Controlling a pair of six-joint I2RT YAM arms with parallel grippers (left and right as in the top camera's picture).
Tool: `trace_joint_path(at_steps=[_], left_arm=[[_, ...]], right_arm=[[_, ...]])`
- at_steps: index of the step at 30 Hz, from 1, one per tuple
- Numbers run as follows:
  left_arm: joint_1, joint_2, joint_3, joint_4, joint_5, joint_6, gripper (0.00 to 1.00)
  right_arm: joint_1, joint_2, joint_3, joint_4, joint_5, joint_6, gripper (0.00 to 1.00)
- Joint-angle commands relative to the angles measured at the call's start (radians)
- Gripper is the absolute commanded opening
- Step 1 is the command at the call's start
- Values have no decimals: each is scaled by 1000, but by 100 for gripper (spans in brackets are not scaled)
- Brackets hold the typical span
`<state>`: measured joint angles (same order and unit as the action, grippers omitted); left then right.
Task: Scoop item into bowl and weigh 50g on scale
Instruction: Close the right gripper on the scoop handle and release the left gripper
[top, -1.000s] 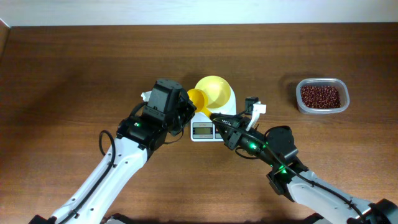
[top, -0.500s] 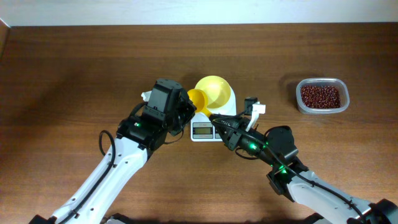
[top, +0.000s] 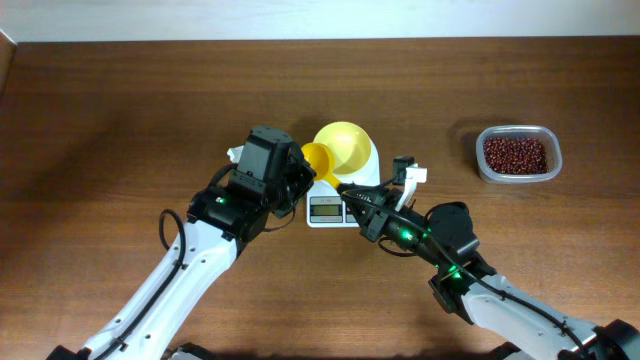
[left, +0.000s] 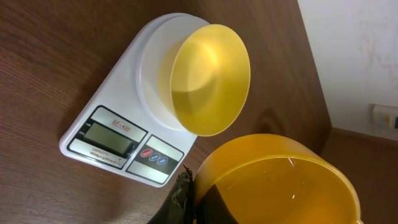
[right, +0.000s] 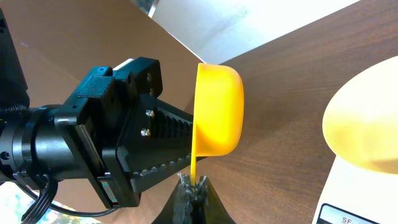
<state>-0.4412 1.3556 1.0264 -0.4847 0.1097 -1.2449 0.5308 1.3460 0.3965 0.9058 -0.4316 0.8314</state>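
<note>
Left wrist cam cuts off most of the left hand (left: 185, 198) and half the scoop (left: 273, 180) it's pinching; right hand (right: 194, 188) clamps the handle (right: 195, 168) too. The bowl (left: 211, 78) sits on the scale (left: 118, 87) just past both, beans (top: 515, 153) well right.

The whole desk (top: 90, 110) is taken in from straight above. The scale (left: 124, 106) and bowl (left: 211, 78) are viewed closely and obliquely from the left wrist, over the scoop (left: 273, 180). From the right wrist, the scoop is faced side-on, low and near. Both scale and bowl are shared by all views.
</note>
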Motion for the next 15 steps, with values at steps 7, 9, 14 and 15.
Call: trace_joint_path(at_steps=[7, 9, 14, 15], left_arm=[[-4, -13, 9, 5, -1, 19, 22], [-4, -13, 9, 5, -2, 19, 34], [-4, -13, 9, 32, -53, 19, 75], [-4, -13, 9, 45, -53, 19, 77]], right_arm=[[8, 4, 15, 12, -29, -7, 4], [8, 4, 15, 12, -29, -7, 4], [6, 4, 15, 53, -32, -7, 4], [5, 4, 15, 53, -31, -7, 4]])
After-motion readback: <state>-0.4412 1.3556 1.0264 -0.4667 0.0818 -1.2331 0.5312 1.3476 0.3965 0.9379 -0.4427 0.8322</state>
